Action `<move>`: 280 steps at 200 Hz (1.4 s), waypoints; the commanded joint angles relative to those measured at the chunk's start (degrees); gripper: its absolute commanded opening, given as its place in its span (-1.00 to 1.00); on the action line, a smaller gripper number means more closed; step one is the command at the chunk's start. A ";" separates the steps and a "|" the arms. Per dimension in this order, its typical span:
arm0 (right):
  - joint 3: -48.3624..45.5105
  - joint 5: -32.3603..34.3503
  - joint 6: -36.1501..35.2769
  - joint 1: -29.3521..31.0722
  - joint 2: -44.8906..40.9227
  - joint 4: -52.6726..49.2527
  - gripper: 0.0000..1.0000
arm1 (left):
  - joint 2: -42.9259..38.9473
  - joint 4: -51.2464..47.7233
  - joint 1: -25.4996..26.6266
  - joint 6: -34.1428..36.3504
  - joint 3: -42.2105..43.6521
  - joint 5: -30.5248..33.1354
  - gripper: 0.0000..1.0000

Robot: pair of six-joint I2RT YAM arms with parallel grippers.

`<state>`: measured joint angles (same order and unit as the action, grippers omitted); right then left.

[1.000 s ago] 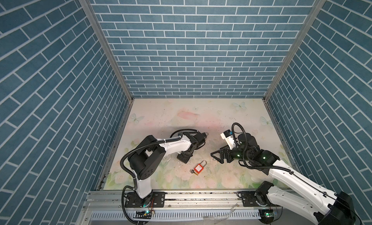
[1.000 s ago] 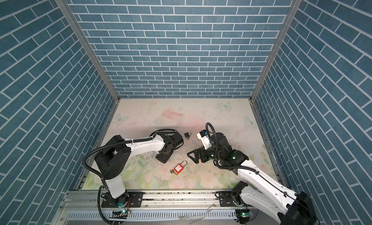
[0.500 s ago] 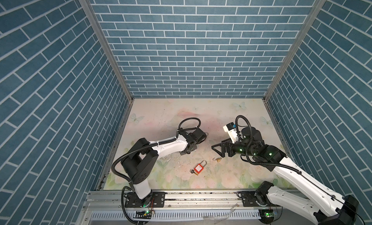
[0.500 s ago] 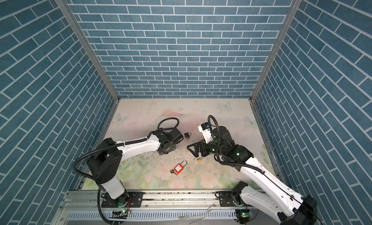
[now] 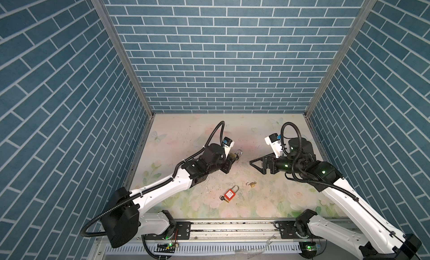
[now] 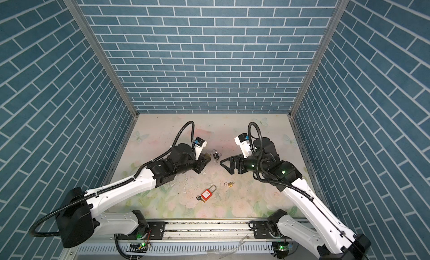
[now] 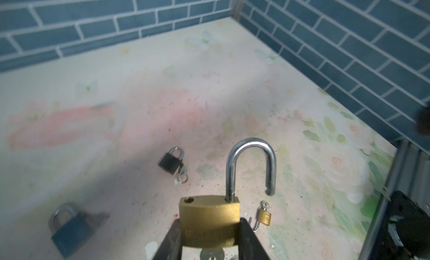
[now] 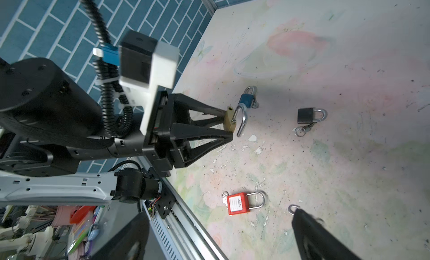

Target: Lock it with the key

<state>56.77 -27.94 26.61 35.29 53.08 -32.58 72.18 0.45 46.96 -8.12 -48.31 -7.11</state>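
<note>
On my left side, my left claw [image 7: 210, 235] is clenched on the body of the big brass padlock with the steel shackle [image 7: 209, 214], holding it clear of the pale flowered surface [image 7: 162, 96]. The shackle stands sprung open and swung round, so its free end hangs off the side of the body, away from the empty hole on top. A silvery round key head [image 7: 212, 254] shows beneath the body. I judge it sits in the keyway, though the view is cropped there.

Further right, on the surface between my arms, lie a red plastic padlock with its key [image 5: 230, 195] and a tiny brass padlock, also open [image 5: 252, 184]. Neither concerns me now.

On the right, my right claw [image 5: 252, 163] is released, spread wide and holding nothing. Its tips face the held lock, near it but apart.

To do this well, my left grip should be firm and low on the body, leaving the shackle free. The right claw should take the shackle's curve, swivel it until the free end stands over the hole, then push straight down along the legs. Any tilt will likely jam the tip on the rim or twist the lock out of my grip. Only then does the key need turning.
</note>
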 commanded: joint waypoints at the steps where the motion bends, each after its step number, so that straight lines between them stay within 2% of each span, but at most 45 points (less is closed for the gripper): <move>1: 1.41 -4.19 -1.82 -0.15 -0.72 -4.25 0.86 | -2.96 11.85 -0.54 17.51 4.01 -11.04 -1.00; 45: -0.46 -2.86 -0.62 -0.05 1.40 -3.39 0.71 | -2.69 14.93 -2.73 19.55 4.92 -18.78 -1.00; 97: -0.48 1.21 -0.37 -0.05 5.56 0.45 0.56 | -1.70 16.11 -3.26 18.35 4.85 -22.92 -1.00; 148: 1.63 1.65 -0.03 -0.06 10.10 3.97 0.39 | -2.21 15.47 -3.49 18.93 4.63 -23.95 -1.00; 184: 1.92 5.19 0.06 -0.47 10.93 3.83 0.28 | -3.15 15.51 -3.66 19.10 5.07 -24.74 -1.00; 244: 5.43 5.56 0.35 -1.23 13.14 4.44 0.24 | -2.81 12.77 -3.77 21.04 4.18 -27.93 -1.00; 280: 5.63 6.14 1.17 -1.19 12.34 3.94 0.27 | -3.27 11.88 -3.72 22.57 4.59 -27.60 -1.00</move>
<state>61.19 -23.35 26.79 34.30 65.95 -28.60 70.06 12.08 43.33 11.68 -43.16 -33.30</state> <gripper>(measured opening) 0.634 0.370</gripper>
